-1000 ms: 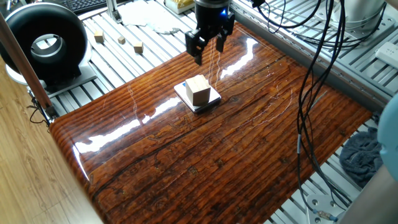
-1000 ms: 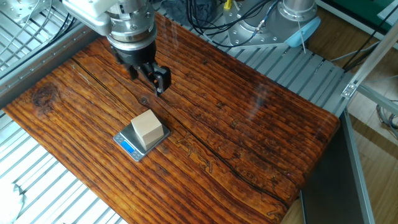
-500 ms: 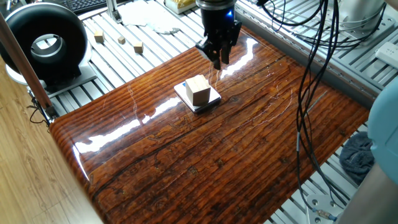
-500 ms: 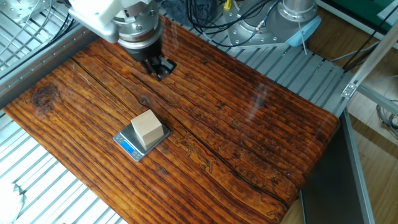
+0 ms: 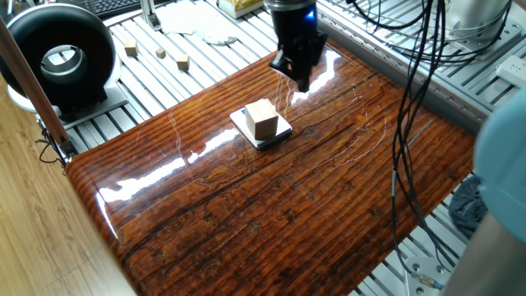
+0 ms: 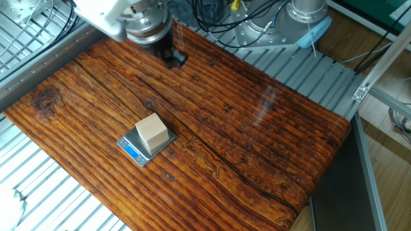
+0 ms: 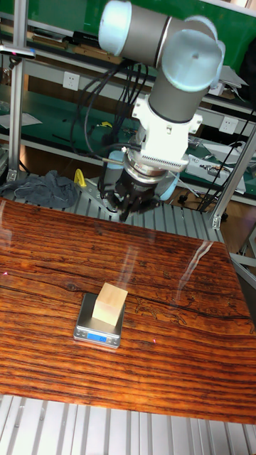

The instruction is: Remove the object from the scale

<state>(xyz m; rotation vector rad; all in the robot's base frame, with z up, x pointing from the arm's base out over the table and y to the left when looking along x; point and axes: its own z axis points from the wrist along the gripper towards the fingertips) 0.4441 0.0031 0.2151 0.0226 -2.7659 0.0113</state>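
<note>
A: Where's the cube (image 5: 264, 119) right now?

B: On the scale (image 5: 279, 131), near the middle of the tabletop (image 5: 329, 205). It sits square on the plate and covers only part of it, so bare plate shows around it, with the blue display strip poking out on 1 side.

A: And the gripper (image 5: 300, 76)?

B: Up in the air near 1 long edge of the tabletop, well apart from the cube. The fingers look drawn close together with nothing between them.

A: So no grasp yet?

B: None. The cube is untouched, so the task looks barely begun. My guess is the gap needs to widen, since the cube is over half as wide as the plate.

A: Anything else around?

B: 3 small cubes (image 5: 158, 54) lie off the wood on the slatted metal. They aren't involved.
</note>
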